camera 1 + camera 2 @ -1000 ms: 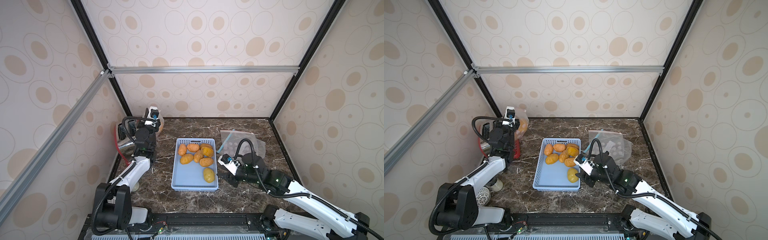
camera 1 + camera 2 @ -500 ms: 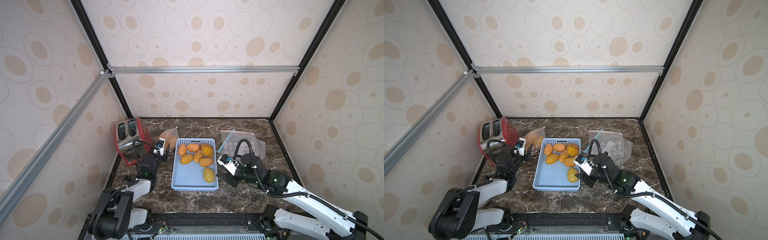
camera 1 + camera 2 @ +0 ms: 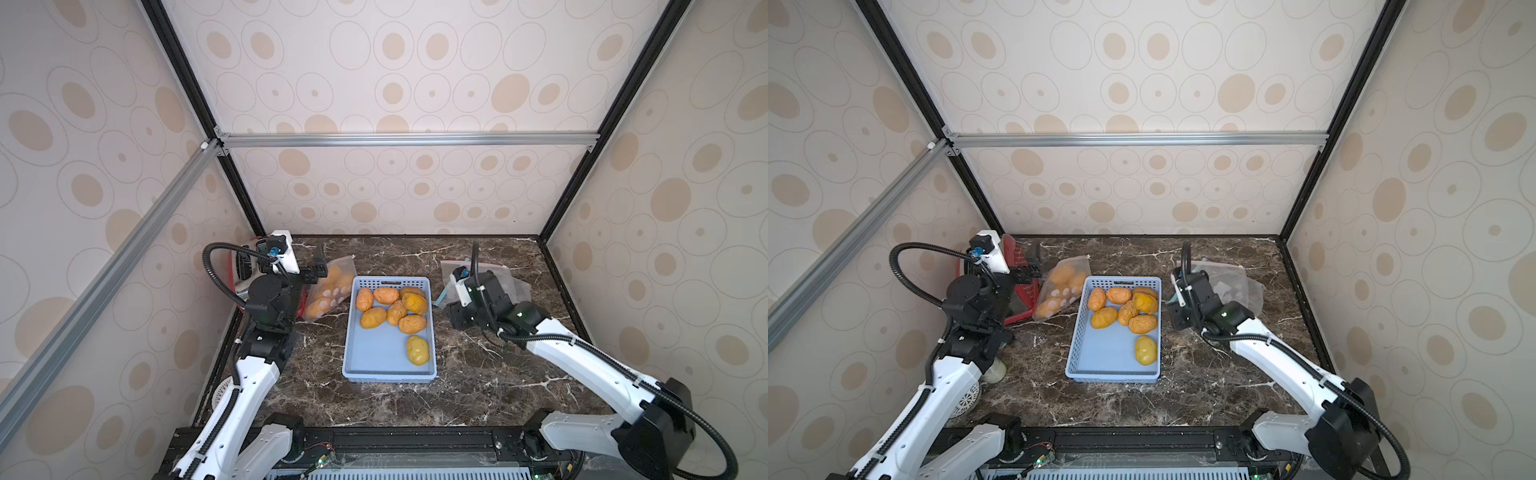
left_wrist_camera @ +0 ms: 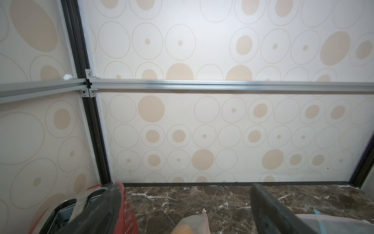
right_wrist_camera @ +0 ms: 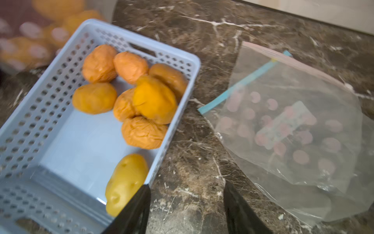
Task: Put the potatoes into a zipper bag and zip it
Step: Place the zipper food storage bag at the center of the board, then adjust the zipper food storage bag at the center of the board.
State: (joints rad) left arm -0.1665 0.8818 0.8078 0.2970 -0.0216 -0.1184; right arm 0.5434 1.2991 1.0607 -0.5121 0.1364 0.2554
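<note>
Left fingers point(image 4: 271, 212) wide apart, arm point(image 3: 270, 299) high, wrist level.

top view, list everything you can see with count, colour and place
potatoes: eight, seven orange, one yellow, in basket; more orange in filled bag
basket: one, light blue, table centre
filled bag: one, clear with pale dots, left of basket
empty bag: at least one, clear, right of basket
toaster: one, red, far left corner
table: one, dark marble, under everything
left hand: one, black, open, raised by filled bag
right hand: one, black, open, between basket and empty bag
</note>
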